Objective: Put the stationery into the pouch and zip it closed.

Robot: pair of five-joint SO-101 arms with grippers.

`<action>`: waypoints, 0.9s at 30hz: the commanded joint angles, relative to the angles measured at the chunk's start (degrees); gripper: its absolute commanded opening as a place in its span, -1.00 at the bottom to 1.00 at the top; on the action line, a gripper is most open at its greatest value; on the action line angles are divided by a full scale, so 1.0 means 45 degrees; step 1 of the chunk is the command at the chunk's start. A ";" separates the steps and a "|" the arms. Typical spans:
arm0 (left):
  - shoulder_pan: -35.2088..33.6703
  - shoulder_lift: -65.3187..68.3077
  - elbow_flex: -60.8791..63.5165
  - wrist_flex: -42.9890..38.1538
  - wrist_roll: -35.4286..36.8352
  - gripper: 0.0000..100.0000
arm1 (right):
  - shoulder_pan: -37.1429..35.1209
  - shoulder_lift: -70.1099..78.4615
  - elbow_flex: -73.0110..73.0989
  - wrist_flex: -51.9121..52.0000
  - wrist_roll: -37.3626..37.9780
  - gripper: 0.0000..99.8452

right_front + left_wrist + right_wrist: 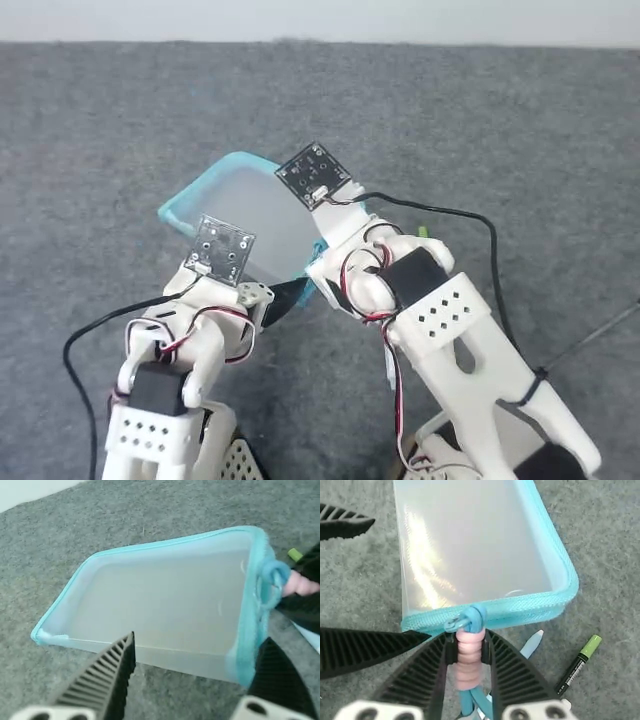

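A translucent pouch with turquoise zip edging is held up off the grey felt-covered bench at its zip-pull end, between the two arms. The right gripper is closed on a ribbed pink zip pull, which hangs from a blue loop at the pouch's short end. The left gripper stands open at the same end, its ridged black fingers spread either side of the pouch's lower corner, seemingly without touching it. The stationery is outside the pouch, on the bench just beside its zip-pull end. There a pale blue pen lies near the right gripper, and a black marker with a green cap lies a little farther out. More blue pieces under the right gripper are too hidden to name.
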 commanded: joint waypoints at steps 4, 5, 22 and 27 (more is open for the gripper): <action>-0.0059 0.0137 0.0264 -0.1348 -0.0527 -0.27 | 0.0166 -0.0674 -0.0488 -0.0283 -0.0449 -0.99; -0.0059 0.0137 0.0420 -0.1524 -0.0547 -0.27 | 0.0166 -0.0694 -0.0508 -0.0225 -0.0449 -0.99; -0.0215 0.0215 0.0850 -0.1621 -0.0567 -0.27 | 0.0264 -0.2921 -0.0469 0.1260 0.0059 -0.99; -0.1954 0.0254 0.0850 -0.2403 -0.0508 -0.27 | 0.0225 -0.3077 0.0000 0.1788 0.0586 -0.99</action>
